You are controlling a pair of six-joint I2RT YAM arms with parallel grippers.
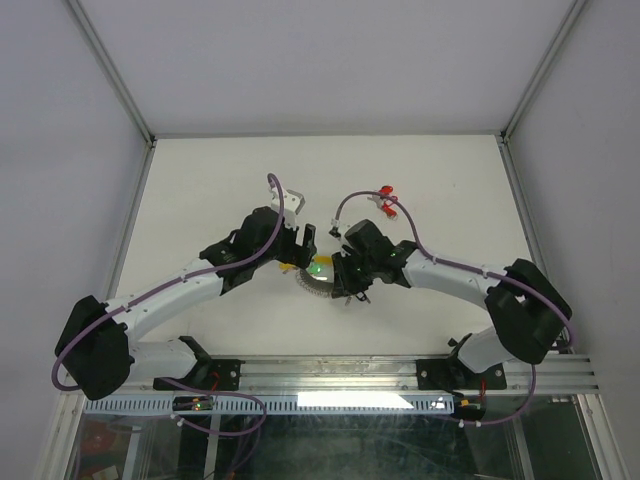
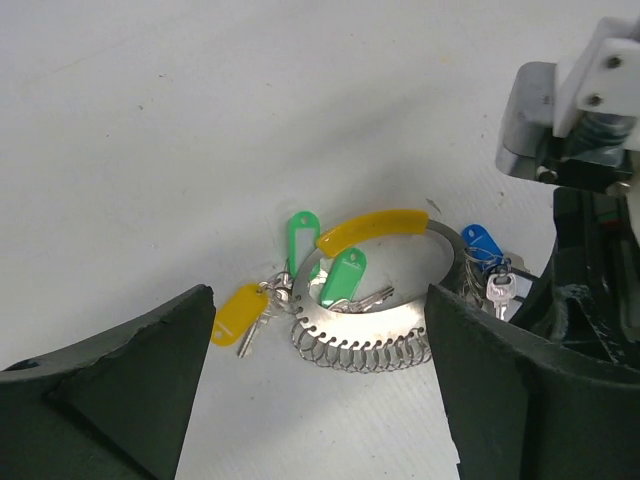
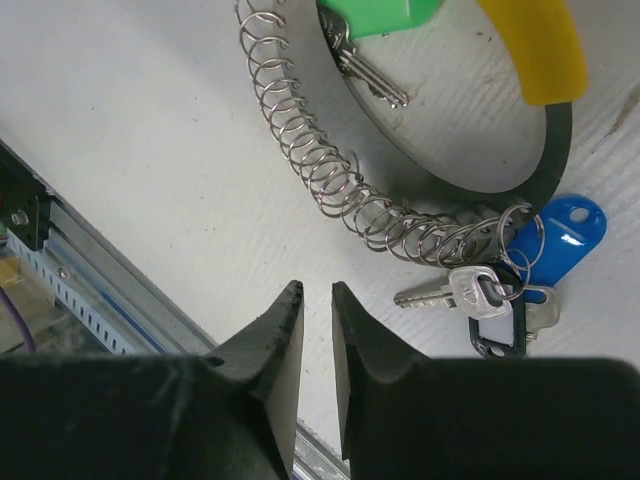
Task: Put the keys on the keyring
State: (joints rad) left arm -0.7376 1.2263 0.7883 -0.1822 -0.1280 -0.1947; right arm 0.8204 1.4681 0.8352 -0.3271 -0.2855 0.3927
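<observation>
Keyring flat on table, tagged keys on it
</observation>
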